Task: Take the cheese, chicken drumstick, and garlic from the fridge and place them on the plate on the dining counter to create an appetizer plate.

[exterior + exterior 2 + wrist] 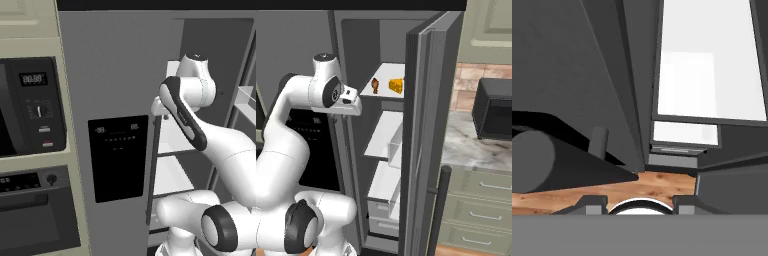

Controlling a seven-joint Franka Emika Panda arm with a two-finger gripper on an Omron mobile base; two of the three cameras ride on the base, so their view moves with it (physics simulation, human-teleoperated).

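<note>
Robot arm point(286, 130) foreground | jaws: state unclear | oven display point(33, 78) "88:88" | fridge point(421, 125) open: chicken drumstick point(375, 85), cheese point(396, 85)

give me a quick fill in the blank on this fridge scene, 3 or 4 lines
1. The fridge door stands ____.
2. The cheese sits on the ____ white shelf.
3. On that shelf, the chicken drumstick lies to the ____ of the cheese in the right base view.
4. The gripper holds ____.

Missing words: open; top; left; nothing
</note>
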